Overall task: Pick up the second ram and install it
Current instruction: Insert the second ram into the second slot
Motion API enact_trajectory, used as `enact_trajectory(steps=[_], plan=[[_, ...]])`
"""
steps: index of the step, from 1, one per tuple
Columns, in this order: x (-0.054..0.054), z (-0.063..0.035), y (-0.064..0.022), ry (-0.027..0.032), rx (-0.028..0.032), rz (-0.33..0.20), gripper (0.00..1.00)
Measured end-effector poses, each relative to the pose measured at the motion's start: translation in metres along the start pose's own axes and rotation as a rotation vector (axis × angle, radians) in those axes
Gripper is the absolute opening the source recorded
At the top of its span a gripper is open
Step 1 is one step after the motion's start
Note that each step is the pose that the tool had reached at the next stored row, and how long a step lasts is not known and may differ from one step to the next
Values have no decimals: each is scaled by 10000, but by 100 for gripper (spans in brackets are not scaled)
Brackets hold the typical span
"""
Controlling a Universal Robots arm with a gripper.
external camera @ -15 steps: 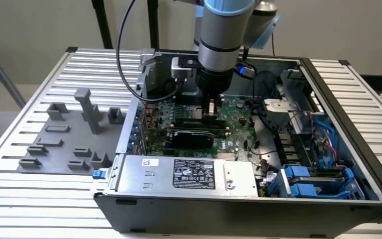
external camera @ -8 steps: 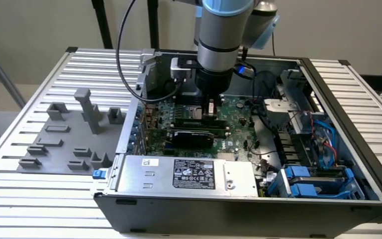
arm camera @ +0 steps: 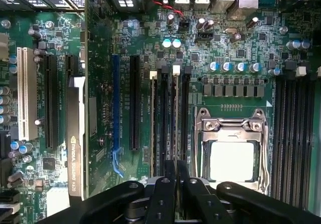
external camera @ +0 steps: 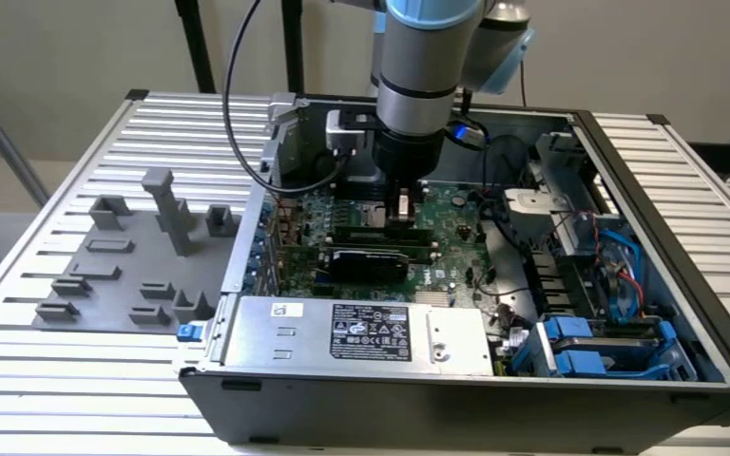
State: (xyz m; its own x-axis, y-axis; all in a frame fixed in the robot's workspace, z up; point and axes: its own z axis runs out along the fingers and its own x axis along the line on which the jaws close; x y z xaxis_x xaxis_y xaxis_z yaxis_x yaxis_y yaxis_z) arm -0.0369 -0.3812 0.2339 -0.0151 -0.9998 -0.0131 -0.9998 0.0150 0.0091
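My gripper (external camera: 403, 217) reaches straight down into the open computer case (external camera: 669, 237), over the black memory slots (arm camera: 168, 113) of the green motherboard (external camera: 448, 237). Its fingers (arm camera: 165, 184) are pressed together on a thin stick seen edge-on, the second ram (arm camera: 175, 118), which stands in line with a slot between white end latches. Whether it is fully seated I cannot tell. Another stick (arm camera: 153, 128) stands in the neighbouring slot.
The CPU socket (arm camera: 233, 153) lies close beside the slots and a graphics card (arm camera: 75, 138) stands a few slots away. A power supply (external camera: 353, 332) fills the case's near side, and blue drive bays (external camera: 606, 347) sit at the exterior view's right. Gray holder blocks (external camera: 124, 256) stand outside on the exterior view's left.
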Motion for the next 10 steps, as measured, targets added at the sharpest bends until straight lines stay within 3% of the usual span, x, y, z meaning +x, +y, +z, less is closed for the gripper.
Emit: enact_trajectory(steps=[10], plan=[[-2,11,3,20,1,-12,0]])
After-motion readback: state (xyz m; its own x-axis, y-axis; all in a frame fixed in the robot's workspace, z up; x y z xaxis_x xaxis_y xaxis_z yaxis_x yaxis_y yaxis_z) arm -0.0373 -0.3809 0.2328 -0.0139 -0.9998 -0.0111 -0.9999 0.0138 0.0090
